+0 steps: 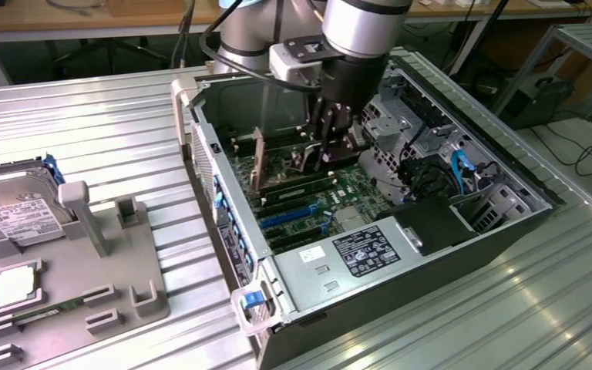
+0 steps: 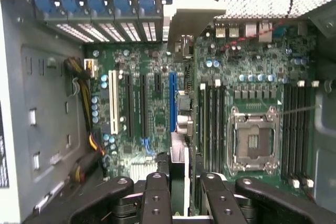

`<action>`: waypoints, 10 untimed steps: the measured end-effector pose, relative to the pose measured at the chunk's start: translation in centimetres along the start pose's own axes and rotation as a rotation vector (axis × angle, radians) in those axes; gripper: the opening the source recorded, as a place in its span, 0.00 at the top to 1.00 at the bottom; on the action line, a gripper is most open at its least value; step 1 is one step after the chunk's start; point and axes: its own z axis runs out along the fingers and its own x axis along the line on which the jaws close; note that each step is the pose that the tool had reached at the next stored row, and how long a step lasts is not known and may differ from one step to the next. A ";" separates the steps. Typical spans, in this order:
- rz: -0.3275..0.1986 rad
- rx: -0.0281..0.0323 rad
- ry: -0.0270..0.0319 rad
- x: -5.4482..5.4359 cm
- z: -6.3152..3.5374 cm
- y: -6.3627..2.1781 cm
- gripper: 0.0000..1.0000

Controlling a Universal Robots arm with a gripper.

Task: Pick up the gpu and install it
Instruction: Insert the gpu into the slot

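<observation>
Gripper (image 1: 329, 154) is lowered inside the open case (image 1: 502, 223), fingers (image 2: 157, 195) clamped on the gpu (image 2: 181, 124), which stands upright on edge over the motherboard (image 2: 252, 98) beside the blue slot (image 2: 172, 100).

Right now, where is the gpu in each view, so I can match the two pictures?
Exterior view: the gpu stands on edge inside the case, beside the gripper.
Wrist view: the gpu is seen edge-on, running up from the gripper at centre.
Shared landmark: the blue slot.
</observation>
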 end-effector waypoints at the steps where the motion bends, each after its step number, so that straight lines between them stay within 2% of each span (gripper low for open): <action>1: -0.006 0.0000 -0.0001 0.0 0.14 0.05 0.73; 6: -0.055 0.0002 0.0013 0.0 0.54 0.06 0.73; 10: -0.023 0.0008 0.0013 -0.1 1.39 0.07 0.73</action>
